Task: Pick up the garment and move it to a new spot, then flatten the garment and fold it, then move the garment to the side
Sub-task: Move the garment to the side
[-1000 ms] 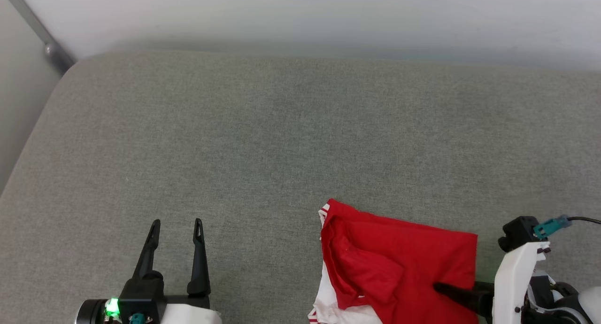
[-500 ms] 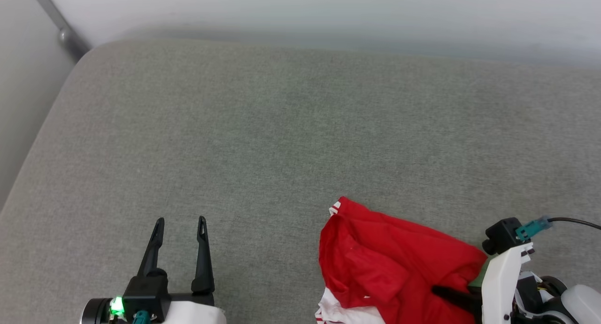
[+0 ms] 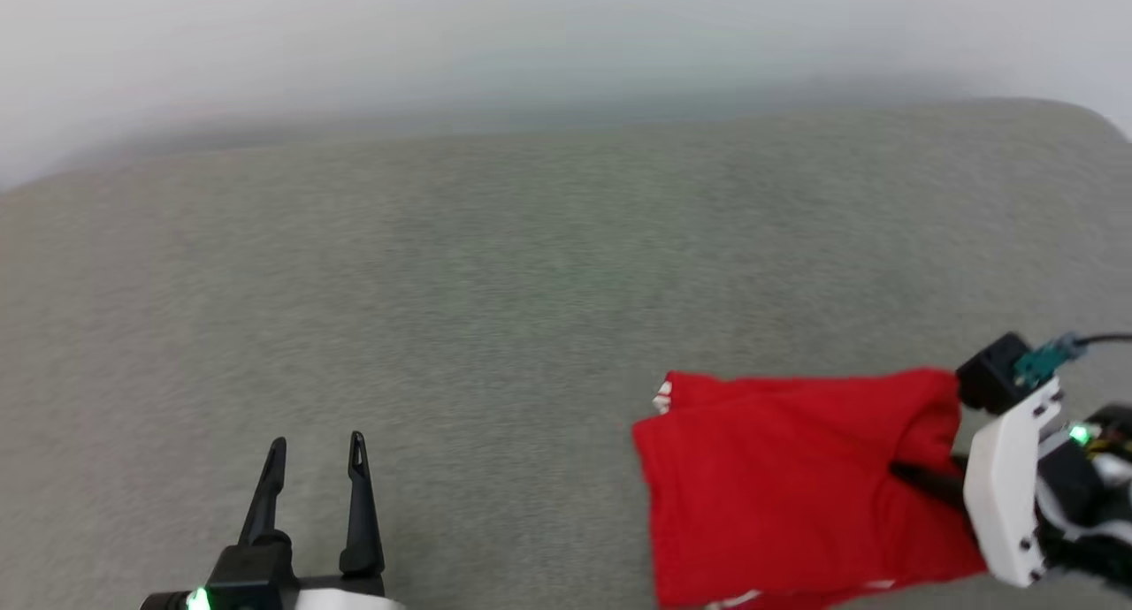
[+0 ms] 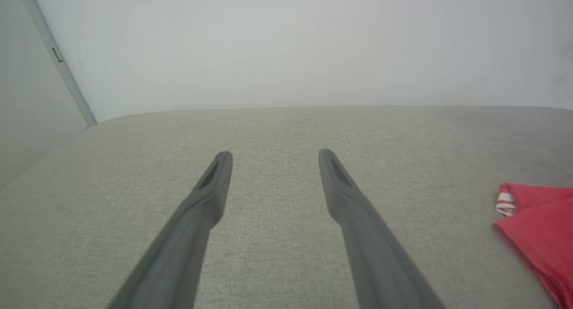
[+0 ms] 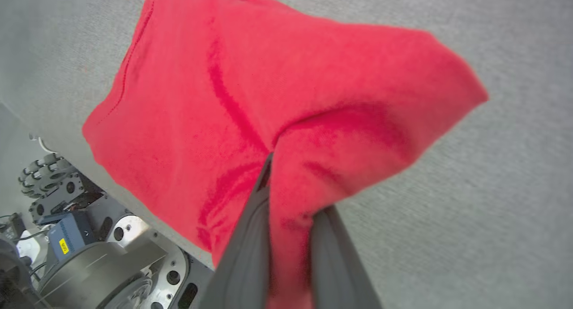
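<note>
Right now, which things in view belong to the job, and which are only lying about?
Job: the garment; the right pincer, shut on it; the left pincer, open.
Not the job: the grey cushion; the pale wall; the robot's wheeled base.

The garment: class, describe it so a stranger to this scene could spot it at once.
A broad grey cushion spreads before the robot. Near its right front, the right hand pinches the garment. It is the one bright red cloth there.
</note>
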{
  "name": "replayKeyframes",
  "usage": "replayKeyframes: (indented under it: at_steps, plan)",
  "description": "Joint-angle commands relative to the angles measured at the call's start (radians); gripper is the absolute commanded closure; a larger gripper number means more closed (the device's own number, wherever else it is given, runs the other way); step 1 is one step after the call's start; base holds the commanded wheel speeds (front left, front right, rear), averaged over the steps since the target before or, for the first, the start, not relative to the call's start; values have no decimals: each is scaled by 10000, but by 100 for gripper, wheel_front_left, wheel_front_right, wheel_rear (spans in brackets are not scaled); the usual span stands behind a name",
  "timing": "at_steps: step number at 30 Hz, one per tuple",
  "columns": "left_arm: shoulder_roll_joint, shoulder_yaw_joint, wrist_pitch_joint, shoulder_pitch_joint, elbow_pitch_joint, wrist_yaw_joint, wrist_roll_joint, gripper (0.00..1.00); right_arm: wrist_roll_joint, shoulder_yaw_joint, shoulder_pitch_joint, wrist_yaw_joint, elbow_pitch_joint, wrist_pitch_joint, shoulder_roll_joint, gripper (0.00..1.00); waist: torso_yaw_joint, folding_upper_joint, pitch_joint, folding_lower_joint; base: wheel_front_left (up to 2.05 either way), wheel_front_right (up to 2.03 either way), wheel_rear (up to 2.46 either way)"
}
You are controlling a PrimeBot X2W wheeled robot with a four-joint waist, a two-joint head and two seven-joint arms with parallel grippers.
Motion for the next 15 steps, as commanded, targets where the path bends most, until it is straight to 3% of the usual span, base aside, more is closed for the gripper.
replayKeyframes:
  at_steps: [1,8,15]
  plan:
    - [-5,59,-23,-202,-46,-50,58,0,-148,46,-333,-8,21,-35,-145,100,-911,0,387,0,0,0,0]
    - [216,311,-22,-893,-231,-295,470,0,-998,597,-2092,-9,801,-261,-898,100,-2258,0,1656,0,0,0,0]
    - [577,449,-22,-1517,-509,-409,703,0,-1632,806,-3390,-9,2617,-816,-1576,100,-2559,0,2803,0,0,0,0]
